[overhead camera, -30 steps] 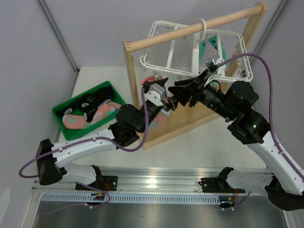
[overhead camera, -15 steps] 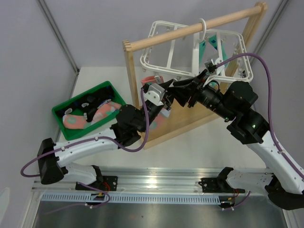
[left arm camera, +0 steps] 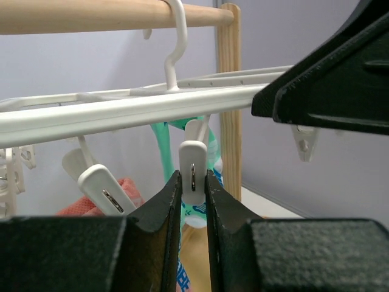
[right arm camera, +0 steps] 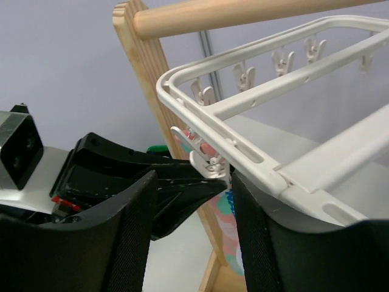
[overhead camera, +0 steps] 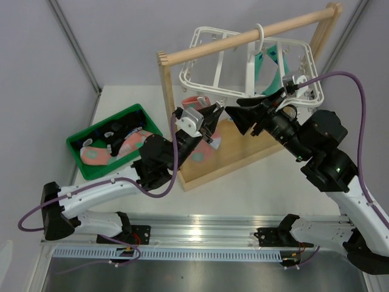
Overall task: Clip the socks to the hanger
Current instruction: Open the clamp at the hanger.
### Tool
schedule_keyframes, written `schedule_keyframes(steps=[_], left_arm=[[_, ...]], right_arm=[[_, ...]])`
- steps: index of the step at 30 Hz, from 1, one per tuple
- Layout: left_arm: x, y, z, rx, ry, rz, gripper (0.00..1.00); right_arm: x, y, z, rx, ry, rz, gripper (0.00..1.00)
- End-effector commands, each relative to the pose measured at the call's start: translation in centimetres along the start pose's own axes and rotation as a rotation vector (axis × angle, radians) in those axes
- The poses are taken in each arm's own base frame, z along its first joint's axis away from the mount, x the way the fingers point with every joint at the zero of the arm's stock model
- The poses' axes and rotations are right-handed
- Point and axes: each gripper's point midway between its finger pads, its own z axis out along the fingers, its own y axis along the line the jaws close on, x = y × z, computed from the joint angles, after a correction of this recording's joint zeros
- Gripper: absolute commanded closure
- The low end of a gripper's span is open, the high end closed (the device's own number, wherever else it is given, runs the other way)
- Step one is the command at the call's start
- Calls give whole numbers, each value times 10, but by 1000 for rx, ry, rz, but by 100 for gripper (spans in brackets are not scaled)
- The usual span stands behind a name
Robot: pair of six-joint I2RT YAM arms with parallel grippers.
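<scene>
Left wrist: left gripper (left arm camera: pixel 193 180) clamped on a clip (left arm camera: pixel 193 157) of the hanger (left arm camera: pixel 121 112), right gripper (right arm camera: pixel 191 177) part open; I'd keep the pinch centred and square.

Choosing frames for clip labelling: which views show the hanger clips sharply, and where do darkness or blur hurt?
Left wrist: the clip between the left fingers is sharp; the fingers are near-black. Right wrist: hanger rim bright and clear, right fingers dark and soft. Top external: even light, no glare.
</scene>
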Motion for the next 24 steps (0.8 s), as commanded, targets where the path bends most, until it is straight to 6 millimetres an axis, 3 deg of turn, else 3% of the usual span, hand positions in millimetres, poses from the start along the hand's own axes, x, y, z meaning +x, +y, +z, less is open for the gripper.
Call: schedule_keyframes(steps=[1, 8, 15, 24], left_arm=[[-23, -10, -7, 80, -8, -41, 87], [-26, -23, -12, 182, 77, -42, 90], [-19, -33, -14, 239, 150, -24, 92], [-26, -35, -13, 266, 150, -16, 92]], right_arm=[[-17, -8, -1, 59, -48, 8, 44], [-7, -7, 7, 49, -10, 14, 37], [-2, -6, 9, 37, 9, 12, 37], [3, -24, 3, 134, 30, 5, 38]])
